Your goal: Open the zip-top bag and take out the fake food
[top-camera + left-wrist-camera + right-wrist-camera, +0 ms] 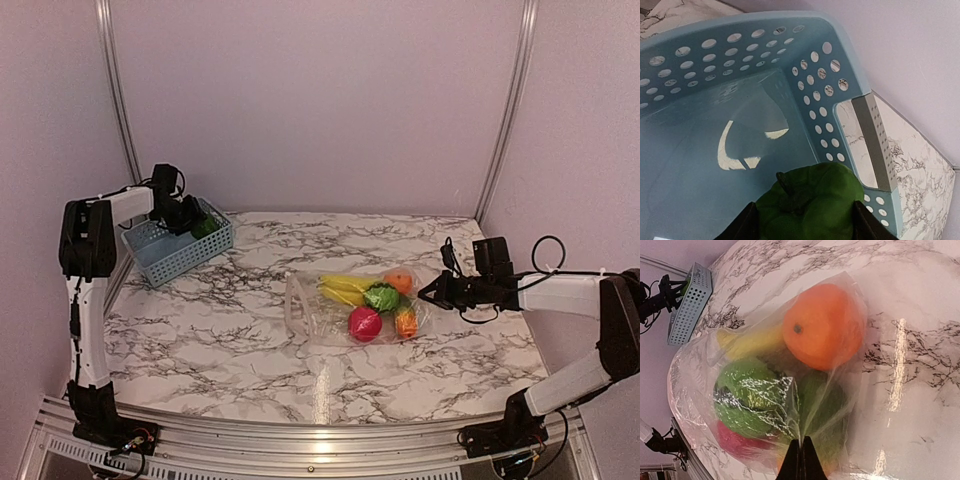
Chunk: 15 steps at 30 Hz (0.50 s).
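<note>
zip-top bag (312,312): looks soft, slick — pinch edge
left tool (805,222): holds green fake food (812,202)
right tool (801,460): closed, pinching film

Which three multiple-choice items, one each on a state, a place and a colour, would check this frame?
1. The right gripper is:
A. shut on the zip-top bag's plastic
B. wide open above it
C. holding a banana clear of it

2. The green piece in the left gripper is:
A. inside the bag
B. at the blue basket
C. lying on bare marble

3. The round fruit at the bag's far right end is:
A. purple
B. black
C. orange

Answers:
1 A: the right wrist view shows the fingers closed together with the film pinched between them.
2 B: the left wrist view shows the basket's perforated walls around the piece.
3 C: it shows orange in both the top and right wrist views.
</note>
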### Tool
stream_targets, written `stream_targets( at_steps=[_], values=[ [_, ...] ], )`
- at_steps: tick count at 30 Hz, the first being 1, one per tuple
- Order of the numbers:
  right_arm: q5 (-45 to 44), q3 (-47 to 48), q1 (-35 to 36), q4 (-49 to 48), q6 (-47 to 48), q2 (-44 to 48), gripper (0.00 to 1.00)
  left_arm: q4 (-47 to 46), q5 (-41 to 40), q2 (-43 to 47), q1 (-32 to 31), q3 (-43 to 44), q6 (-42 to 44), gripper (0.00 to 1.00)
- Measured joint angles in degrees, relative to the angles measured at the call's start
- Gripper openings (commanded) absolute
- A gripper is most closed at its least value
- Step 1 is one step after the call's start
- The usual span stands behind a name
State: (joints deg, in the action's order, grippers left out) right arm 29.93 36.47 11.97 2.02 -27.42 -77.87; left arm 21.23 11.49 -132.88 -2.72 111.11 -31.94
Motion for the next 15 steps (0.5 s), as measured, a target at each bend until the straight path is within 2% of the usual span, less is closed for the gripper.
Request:
stream_targets(
  at_steps=[9,12,15],
  values=[
    [1.11,0.0,0.0,0.0,0.2,0.0,0.0,0.61,2.01,-0.85,-0.35,-0.26,-0.28,0.8],
    [1.18,0.0,0.0,0.0,0.31,0.0,0.0,1.2,2.05,-0.85,-0.35,0.33,-0.31,0.87],
    [1.42,0.0,0.0,0.02,0.5,0.0,0.0,2.03,2.03,-0.63,-0.35,1.22,0.04,0.91]
  ],
)
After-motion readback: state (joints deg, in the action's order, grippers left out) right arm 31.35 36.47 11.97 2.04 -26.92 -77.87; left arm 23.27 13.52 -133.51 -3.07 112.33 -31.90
